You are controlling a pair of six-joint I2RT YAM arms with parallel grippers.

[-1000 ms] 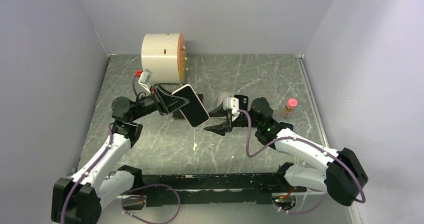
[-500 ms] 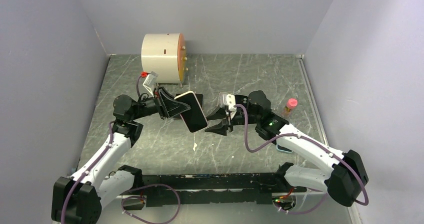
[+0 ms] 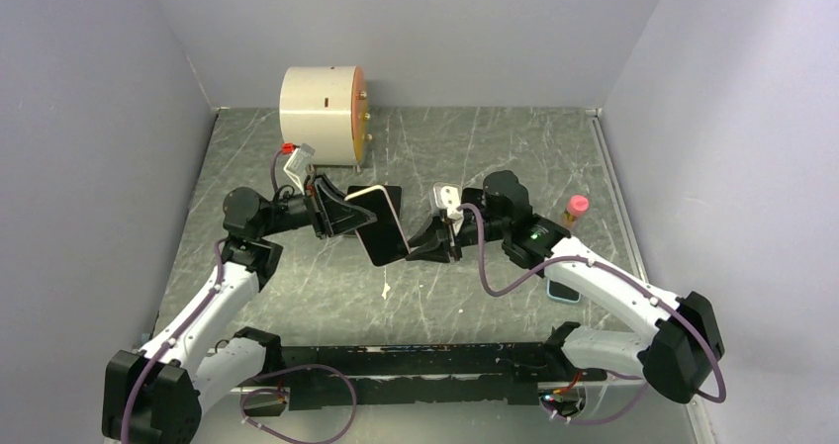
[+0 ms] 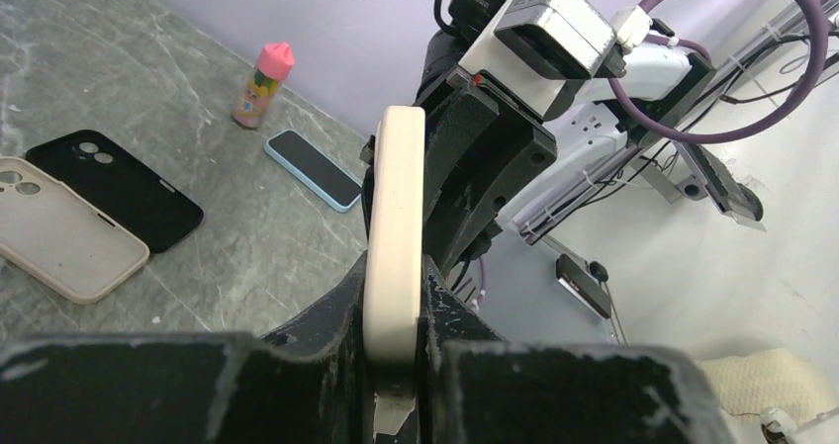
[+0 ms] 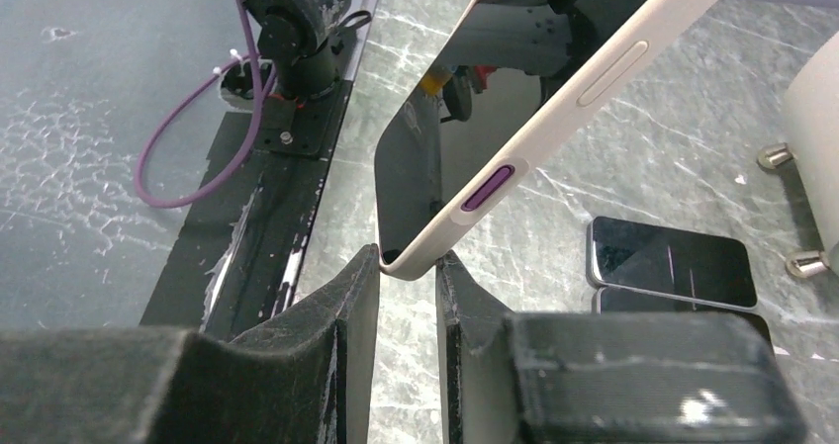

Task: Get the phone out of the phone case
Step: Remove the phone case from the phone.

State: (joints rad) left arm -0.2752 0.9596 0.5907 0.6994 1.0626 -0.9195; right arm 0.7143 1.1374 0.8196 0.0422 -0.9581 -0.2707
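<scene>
The phone in its cream case [image 3: 382, 228] is held in the air, tilted, above the middle of the table. My left gripper [image 3: 341, 213] is shut on its left end; in the left wrist view the case's cream edge [image 4: 396, 207] stands upright between my left gripper's [image 4: 396, 301] jaws. My right gripper [image 3: 423, 245] is at the phone's lower right corner. In the right wrist view that corner of the cased phone [image 5: 534, 128], with its purple button, sits between my right gripper's [image 5: 408, 266] fingertips, touching both.
A white cylinder [image 3: 320, 113] stands at the back left. A pink-capped bottle [image 3: 573, 211] stands on the right, and a blue phone [image 4: 312, 169] lies near it. Loose black [image 4: 114, 187] and beige [image 4: 59, 241] cases lie on the table. Dark phones [image 5: 673, 261] lie under the held one.
My left gripper has lowered and turned the cased phone towards the right arm. My right gripper has stayed at the phone's lower corner and its jaws have narrowed around it.
</scene>
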